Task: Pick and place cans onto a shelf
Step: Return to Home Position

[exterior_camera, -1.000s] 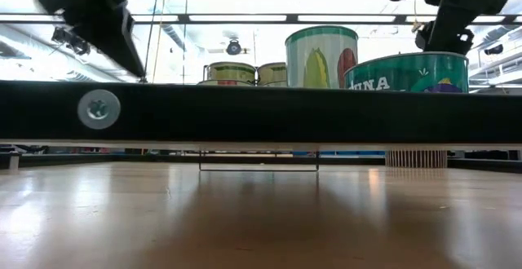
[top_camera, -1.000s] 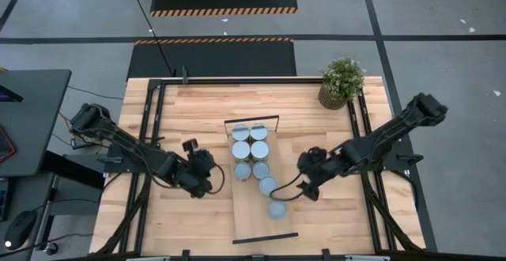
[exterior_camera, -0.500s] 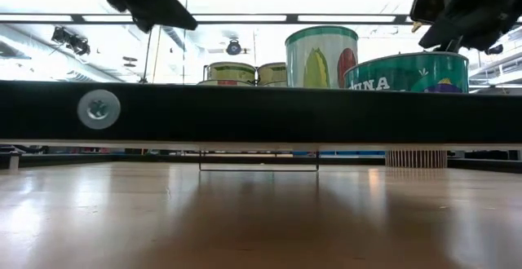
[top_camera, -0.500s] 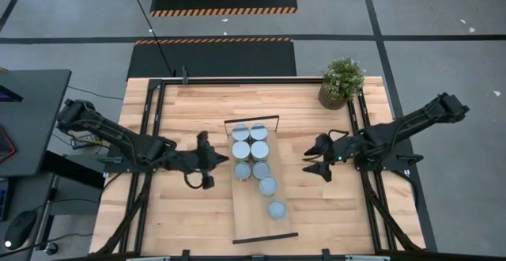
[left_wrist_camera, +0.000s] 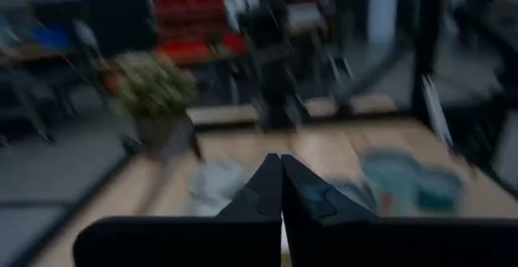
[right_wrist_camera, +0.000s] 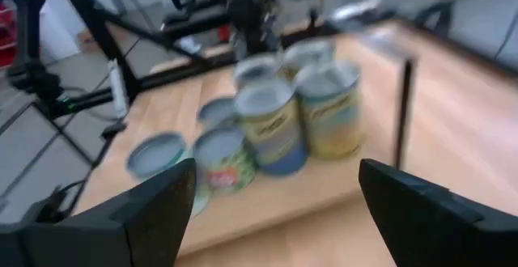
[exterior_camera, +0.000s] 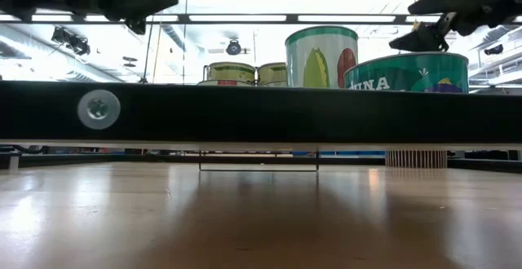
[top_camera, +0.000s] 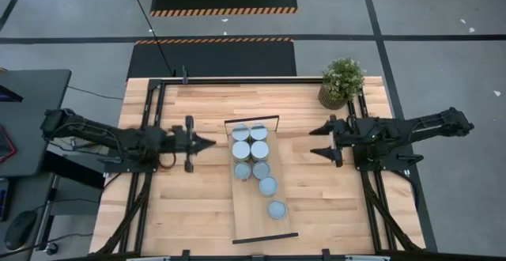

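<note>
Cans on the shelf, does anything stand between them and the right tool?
Nothing visible does. The right tool, open, hangs beside the shelf, only bare tabletop between it and the cans. The plant stands at a far corner, off that line. The left tool, shut, hangs across the shelf.

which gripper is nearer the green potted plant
Right. The right gripper is near the small green potted plant, on its side of the pale wooden shelf; the left gripper is across the shelf.

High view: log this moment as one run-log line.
cans: standing on shelf | left gripper: shut, empty, left of shelf | right gripper: open, empty, right of shelf
</note>
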Available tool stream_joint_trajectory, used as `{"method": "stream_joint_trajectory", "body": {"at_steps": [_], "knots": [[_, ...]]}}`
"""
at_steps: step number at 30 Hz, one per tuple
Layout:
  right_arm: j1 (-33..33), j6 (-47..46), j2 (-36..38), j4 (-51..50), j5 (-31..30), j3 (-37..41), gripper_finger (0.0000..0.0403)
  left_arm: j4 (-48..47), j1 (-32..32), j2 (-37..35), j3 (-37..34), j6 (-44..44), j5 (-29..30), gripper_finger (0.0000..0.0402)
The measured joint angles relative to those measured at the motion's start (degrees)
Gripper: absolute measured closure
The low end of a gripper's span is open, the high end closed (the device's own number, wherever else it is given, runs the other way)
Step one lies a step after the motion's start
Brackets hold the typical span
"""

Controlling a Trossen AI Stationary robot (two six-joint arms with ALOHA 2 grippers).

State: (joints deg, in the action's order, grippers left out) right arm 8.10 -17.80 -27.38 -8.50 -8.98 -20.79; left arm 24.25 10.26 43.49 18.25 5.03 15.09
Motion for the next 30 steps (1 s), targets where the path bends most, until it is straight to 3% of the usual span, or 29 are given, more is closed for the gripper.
{"method": "stream_joint_trajectory", "body": {"at_steps": [3, 9, 12, 17, 22, 30], "knots": [[-2.9, 4.5, 3.9, 0.4, 0.1, 0.0, 0.0050, 6.1, -3.1, -4.5, -5.0, 0.2, -1.5, 0.0399], [-8.6, 9.9, 11.5, 0.2, 2.6, 0.0, 0.0050, 7.2, -9.2, -10.1, -9.9, -2.6, -5.9, 0.0399], [-10.4, 11.6, 14.8, -1.5, 3.5, 0.0, 0.0050, 8.1, -11.2, -13.4, -12.0, -3.7, -6.0, 0.0399], [-12.8, 11.7, 20.6, -3.0, 3.2, 0.7, 0.0050, 17.3, -11.8, -18.7, -17.7, -4.3, -4.1, 0.0401], [-13.8, 8.6, 24.1, 5.3, 0.0, 3.7, 0.0050, 13.4, -11.7, -22.2, -17.7, -4.4, -0.7, 0.0401], [-14.0, 11.4, 26.1, 12.6, -0.5, 11.5, 0.0050, 13.8, -11.6, -26.1, -17.7, -3.8, -4.1, 0.0401]]}}
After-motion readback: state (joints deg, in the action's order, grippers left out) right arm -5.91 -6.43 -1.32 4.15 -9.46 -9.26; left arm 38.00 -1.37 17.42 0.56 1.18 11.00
